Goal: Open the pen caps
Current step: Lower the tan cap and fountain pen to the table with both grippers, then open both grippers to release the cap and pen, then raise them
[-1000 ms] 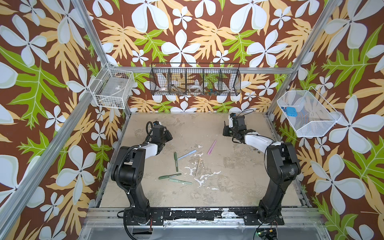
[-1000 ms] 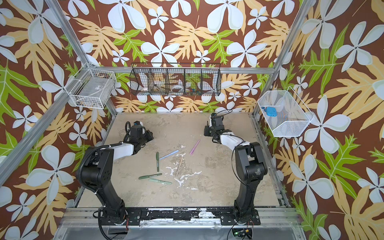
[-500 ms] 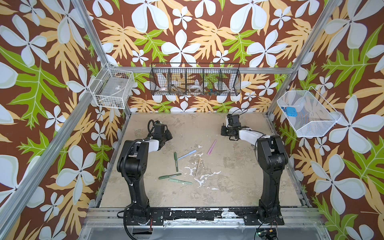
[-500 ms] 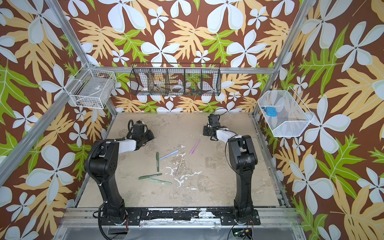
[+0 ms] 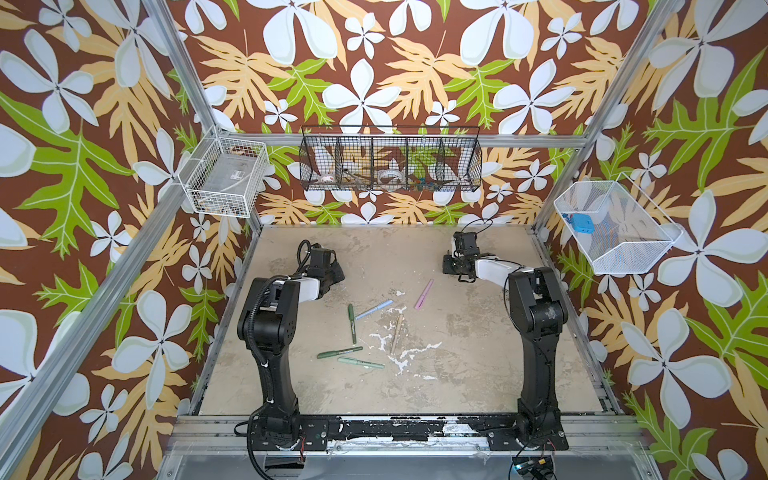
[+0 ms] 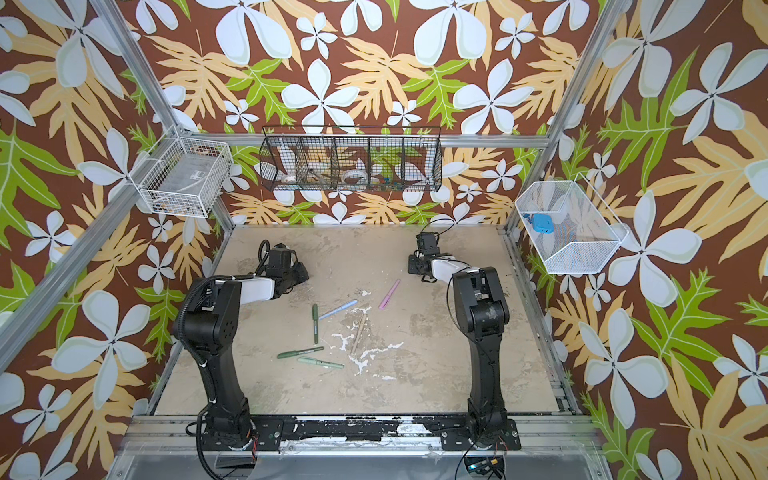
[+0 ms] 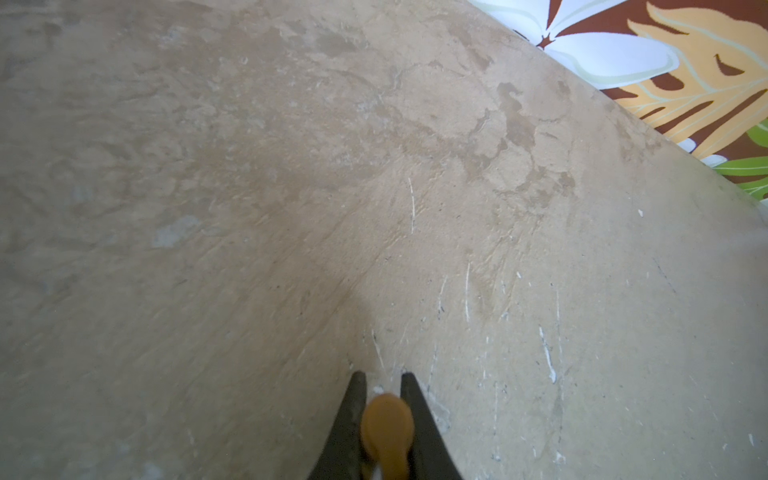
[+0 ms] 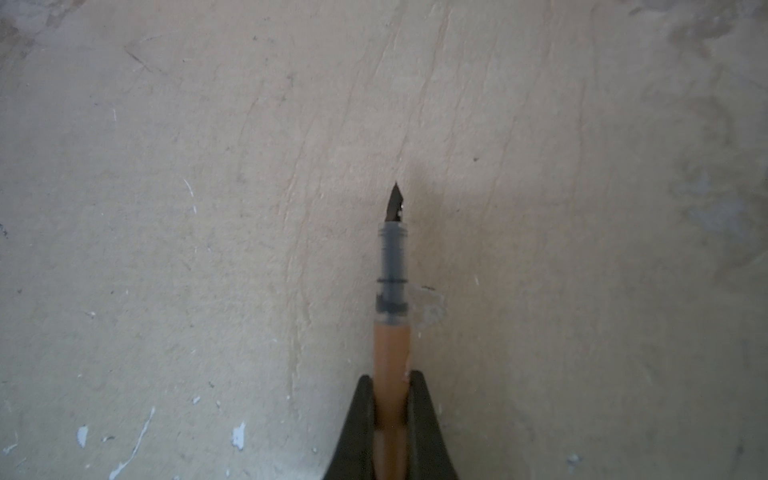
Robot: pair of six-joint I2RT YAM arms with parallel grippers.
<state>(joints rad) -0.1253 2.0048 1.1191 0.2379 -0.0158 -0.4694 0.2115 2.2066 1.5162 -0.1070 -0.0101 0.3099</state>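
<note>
Brown pen cap (image 7: 386, 422) is sitting pinched between the two dark fingers (image 7: 351, 415) of my left gripper (image 7: 383, 376), its rounded end stopping just short of my fingertips. The jaws are clamping at the cap's width, almost together.

Parted from that cap, the brown pen (image 8: 390, 353) is sitting in my right gripper (image 8: 390, 378), whose fingers (image 8: 419, 415) are squeezing the barrel from both sides, nearly touching each other. Its grey collar and bare dark nib (image 8: 395, 203) are sticking out well past those fingertips over the table (image 8: 166, 208). I cannot tell whether the nib is touching the surface.

In both top views my left gripper (image 5: 337, 275) and right gripper (image 5: 448, 264) are hanging well apart, both low over the table. The other pens are lying loose in the stretch between them:
- The pink pen (image 5: 423, 294) is lying nearest my right fingers.
- The light blue pen (image 5: 374, 309) and dark green pen (image 5: 352, 323) are lying nearer my left fingers.
- The beige pen (image 5: 397, 328) is lying beyond the light blue one.
- A mid-green pen (image 5: 339, 353) and a pale green pen (image 5: 360, 363) are lying farthest from both sets of fingers.
</note>
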